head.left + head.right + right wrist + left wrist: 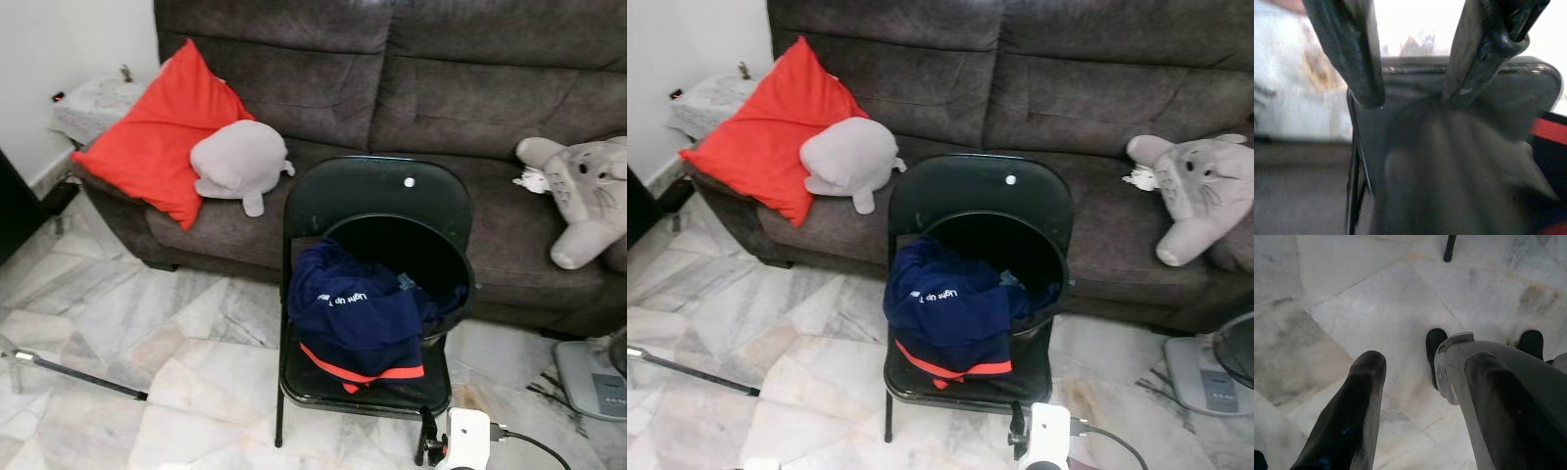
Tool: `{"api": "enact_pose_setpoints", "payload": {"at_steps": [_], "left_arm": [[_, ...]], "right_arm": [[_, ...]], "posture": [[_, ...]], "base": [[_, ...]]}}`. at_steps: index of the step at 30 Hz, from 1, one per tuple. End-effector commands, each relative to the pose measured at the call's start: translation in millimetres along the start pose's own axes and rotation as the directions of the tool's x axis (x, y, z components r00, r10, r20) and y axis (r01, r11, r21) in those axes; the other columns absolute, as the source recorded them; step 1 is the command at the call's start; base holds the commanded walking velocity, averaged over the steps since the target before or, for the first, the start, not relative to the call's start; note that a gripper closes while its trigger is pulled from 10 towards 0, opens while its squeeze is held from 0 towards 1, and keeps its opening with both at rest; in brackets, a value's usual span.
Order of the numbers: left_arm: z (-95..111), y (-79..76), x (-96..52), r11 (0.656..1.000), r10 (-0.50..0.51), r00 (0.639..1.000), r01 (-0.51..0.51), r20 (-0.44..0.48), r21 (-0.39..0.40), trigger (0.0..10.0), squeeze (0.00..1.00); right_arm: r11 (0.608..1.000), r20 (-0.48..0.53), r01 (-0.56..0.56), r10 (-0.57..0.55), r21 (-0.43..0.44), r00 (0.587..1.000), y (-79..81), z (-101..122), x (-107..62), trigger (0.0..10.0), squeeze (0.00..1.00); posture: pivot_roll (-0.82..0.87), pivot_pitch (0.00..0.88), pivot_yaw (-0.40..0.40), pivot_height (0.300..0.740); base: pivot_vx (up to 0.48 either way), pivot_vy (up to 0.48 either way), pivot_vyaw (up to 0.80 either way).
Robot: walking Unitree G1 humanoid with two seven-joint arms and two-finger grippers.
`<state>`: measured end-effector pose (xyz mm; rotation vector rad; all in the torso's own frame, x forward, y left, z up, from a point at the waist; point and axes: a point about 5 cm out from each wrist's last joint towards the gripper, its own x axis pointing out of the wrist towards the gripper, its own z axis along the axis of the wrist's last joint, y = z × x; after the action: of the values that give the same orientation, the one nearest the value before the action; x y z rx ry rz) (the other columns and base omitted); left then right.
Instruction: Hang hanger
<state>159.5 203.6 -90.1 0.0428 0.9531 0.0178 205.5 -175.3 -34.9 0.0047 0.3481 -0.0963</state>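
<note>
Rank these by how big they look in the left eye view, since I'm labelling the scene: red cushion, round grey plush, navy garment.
1. Red cushion
2. Navy garment, though nearer the camera
3. Round grey plush

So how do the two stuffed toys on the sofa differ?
The left toy is a plain, rounded grey blob leaning against the red cushion; the right toy has ears, whiskers and a paler belly. The left toy shows no face markings from here, while the right toy lies on its own at the sofa's other end, limbs sticking out. Both are grey and soft, resting on the seat.
</note>
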Motion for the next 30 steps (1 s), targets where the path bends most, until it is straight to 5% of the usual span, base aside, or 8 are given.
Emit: {"api": "enact_pose_setpoints", "payload": {"at_steps": [1,10,20,30], "left_arm": [[-9,-2.8,-1.4,1.000,-0.002,0.999,0.003,-0.034,0.018,10.0,0.00],[-11,0.9,-2.5,0.999,-0.006,0.999,0.008,-0.038,0.032,10.0,0.00],[-11,2.6,-2.9,0.999,0.002,0.999,-0.001,-0.039,0.036,10.0,0.00],[-10,2.8,-2.6,0.999,0.005,0.999,-0.003,-0.038,0.035,10.0,0.00]], "right_arm": [[0.999,0.065,-0.009,0.011,-0.035,0.998,0.0,10,-7.0,10.0,0.00],[0.988,0.127,-0.050,0.068,-0.143,0.990,1.0,15,-32.0,10.0,0.00],[0.991,0.159,-0.106,0.119,-0.085,0.980,4.2,41,2.3,10.0,0.00],[0.982,0.104,-0.165,0.174,-0.091,0.979,9.9,34,9.1,10.0,0.00]], "posture": [[-0.13,0.115,0.008,0.721],[-0.13,0.117,0.006,0.721],[-0.11,0.113,0.006,0.721],[-0.10,0.103,0.011,0.721]], "base": [[0.000,0.000,0.00],[0.000,0.000,0.00],[0.000,0.000,0.00],[0.000,0.000,0.00]]}}
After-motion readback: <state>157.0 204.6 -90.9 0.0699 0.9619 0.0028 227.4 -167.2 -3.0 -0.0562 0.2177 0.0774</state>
